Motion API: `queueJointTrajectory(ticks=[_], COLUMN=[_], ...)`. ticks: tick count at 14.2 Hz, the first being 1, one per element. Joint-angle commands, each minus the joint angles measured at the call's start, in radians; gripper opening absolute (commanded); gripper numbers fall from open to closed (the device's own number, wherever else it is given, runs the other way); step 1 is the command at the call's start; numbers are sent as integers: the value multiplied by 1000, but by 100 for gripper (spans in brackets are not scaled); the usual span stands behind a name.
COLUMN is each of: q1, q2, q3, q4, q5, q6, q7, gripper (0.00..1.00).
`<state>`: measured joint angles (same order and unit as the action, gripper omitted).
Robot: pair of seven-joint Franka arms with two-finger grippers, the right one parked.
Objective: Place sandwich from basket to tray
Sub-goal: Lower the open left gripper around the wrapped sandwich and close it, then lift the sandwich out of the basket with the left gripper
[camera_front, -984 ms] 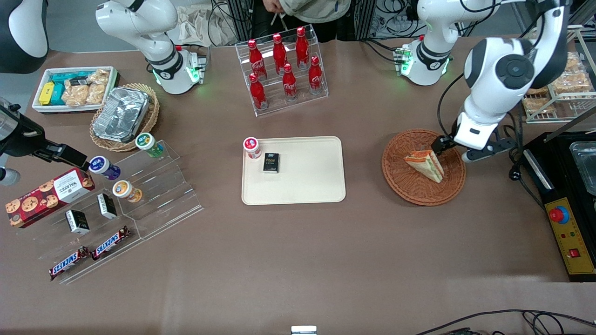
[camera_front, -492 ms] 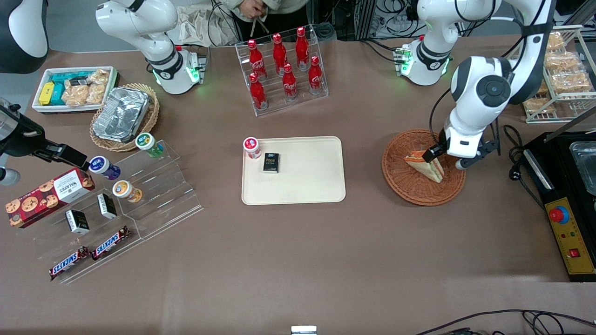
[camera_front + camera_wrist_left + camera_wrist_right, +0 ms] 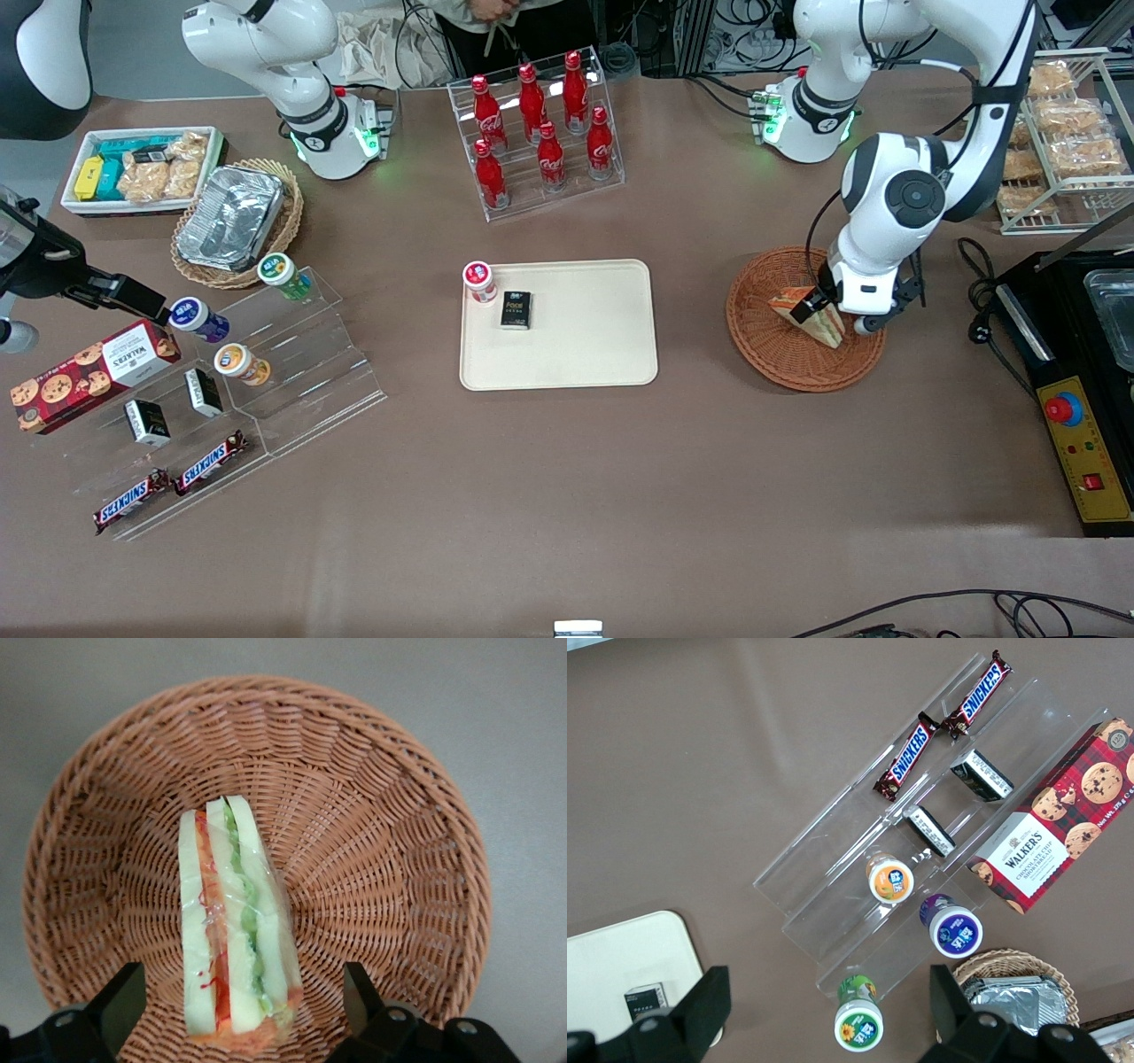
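Observation:
The sandwich (image 3: pixel 785 304), a pale wedge with red and green layers in clear wrap, lies in the round reddish-brown basket (image 3: pixel 780 365) toward the working arm's end of the table. My gripper (image 3: pixel 829 317) hangs low over the basket, right above the sandwich. In the left wrist view the gripper (image 3: pixel 241 1014) is open. Its two black fingers (image 3: pixel 120 1003) stand on either side of the sandwich (image 3: pixel 232 921), with wicker of the basket (image 3: pixel 381 824) showing in the gaps. The cream tray (image 3: pixel 589 350) lies flat at the table's middle.
A red-capped little jar (image 3: pixel 479 281) and a black box (image 3: pixel 515 309) sit on the tray's edge nearest the parked arm's end. A clear rack of red bottles (image 3: pixel 536 133) stands farther from the front camera. A black control box (image 3: pixel 1076 425) lies beside the basket.
My gripper has come almost straight down over the sandwich, which has stayed in place.

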<state>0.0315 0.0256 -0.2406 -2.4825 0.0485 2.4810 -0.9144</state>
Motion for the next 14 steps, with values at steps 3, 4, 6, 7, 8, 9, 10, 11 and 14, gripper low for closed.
queueJointTrajectory(ticks=[3, 4, 6, 7, 8, 9, 10, 11, 14], q1=[-7, -7, -7, -9, -45, -62, -62, -62, -65], q2=[40, 40, 39, 39, 31, 22, -1, -24, -52], q3=[-2, -2, -5, -6, -8, -5, -6, -6, -13], q4=[-41, -39, -38, -38, -36, -30, -29, -26, 86], q5=[57, 71, 138, 175, 204, 214, 214, 215, 214], q6=[78, 78, 78, 76, 75, 70, 53, 23, -158], q7=[-46, -90, -176, -219, -263, -311, -326, -324, -314], gripper=[96, 84, 60, 47, 35, 24, 15, 9, 0])
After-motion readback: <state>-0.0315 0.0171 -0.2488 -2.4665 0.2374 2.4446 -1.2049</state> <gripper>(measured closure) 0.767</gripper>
